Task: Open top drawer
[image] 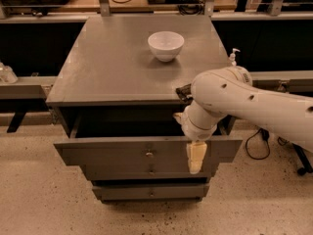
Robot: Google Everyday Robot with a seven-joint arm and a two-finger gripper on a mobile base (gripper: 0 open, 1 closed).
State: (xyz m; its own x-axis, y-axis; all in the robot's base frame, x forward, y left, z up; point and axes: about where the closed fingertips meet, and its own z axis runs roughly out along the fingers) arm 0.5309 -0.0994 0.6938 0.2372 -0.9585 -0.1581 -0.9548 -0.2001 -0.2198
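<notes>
The top drawer [107, 153] of the grey cabinet stands pulled out a good way, and a dark gap shows behind its front. Its small metal knob [149, 154] sits at the centre of the front. My gripper [195, 159], with cream-coloured tips, hangs downward over the front of the top drawer, right of the knob and apart from it. The white arm [254, 104] reaches in from the right and hides the drawer's right part.
A white bowl [166, 45] stands on the cabinet top [112, 67]. Two shorter grey drawers [146, 192] sit shut below the top one. A metal rail [24, 88] runs behind on the left. Cables and a pump bottle [234, 57] are at the right.
</notes>
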